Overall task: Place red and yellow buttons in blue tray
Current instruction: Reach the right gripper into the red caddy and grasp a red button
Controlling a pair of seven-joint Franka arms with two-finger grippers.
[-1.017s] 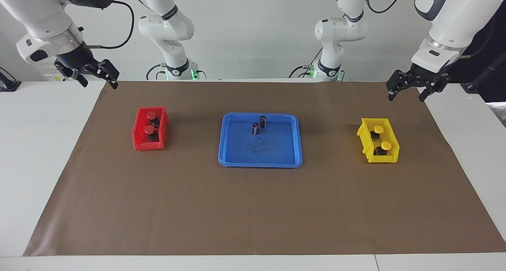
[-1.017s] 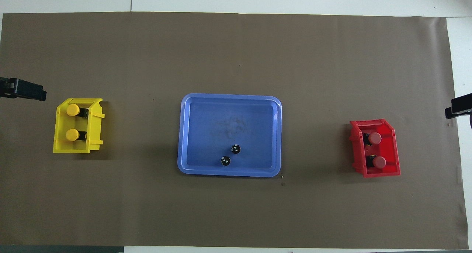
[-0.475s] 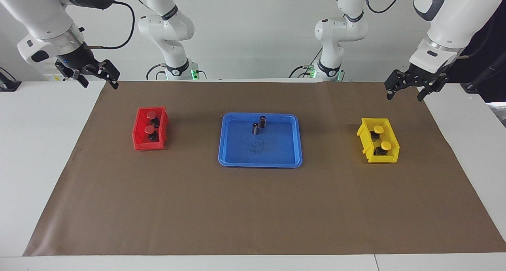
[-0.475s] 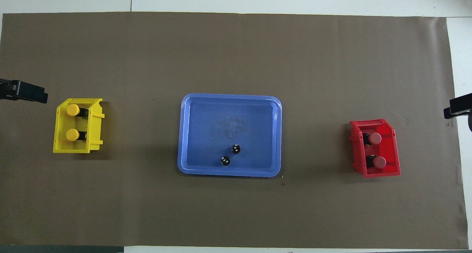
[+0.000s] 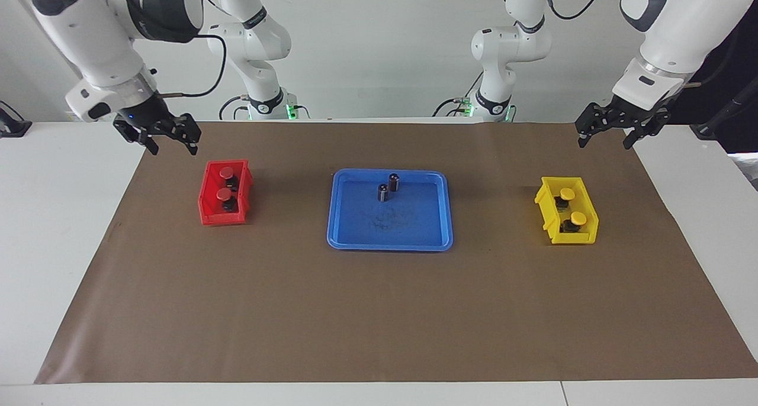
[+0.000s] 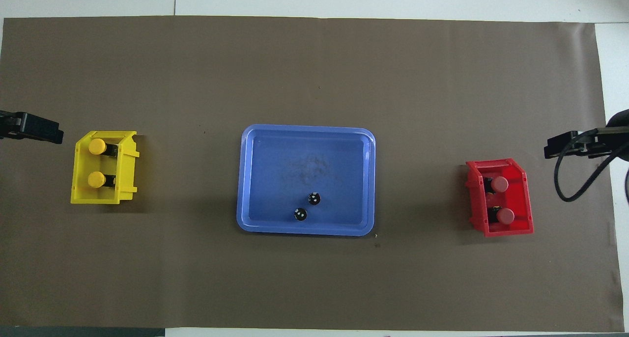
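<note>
Two red buttons (image 5: 227, 172) (image 5: 224, 193) sit in the red bin (image 5: 222, 218) toward the right arm's end; they also show in the overhead view (image 6: 500, 183) (image 6: 505, 215). Two yellow buttons (image 5: 567, 193) (image 5: 578, 218) sit in the yellow bin (image 5: 577, 237) toward the left arm's end, also seen from overhead (image 6: 97, 146) (image 6: 96, 179). The blue tray (image 5: 408, 228) (image 6: 304, 155) lies at the middle. My right gripper (image 5: 173, 148) is open and empty, up in the air beside the red bin. My left gripper (image 5: 604, 142) is open and empty, raised over the mat's edge beside the yellow bin.
Two small dark cylinders with black, white-specked tops (image 5: 394, 181) (image 5: 383, 192) stand in the tray's part nearer to the robots, also in the overhead view (image 6: 314, 198) (image 6: 300, 214). A brown mat (image 5: 379, 311) covers the table.
My right gripper has moved in from the table's end toward the red bin. My left gripper has shifted only slightly. The buttons and tray have not moved.
</note>
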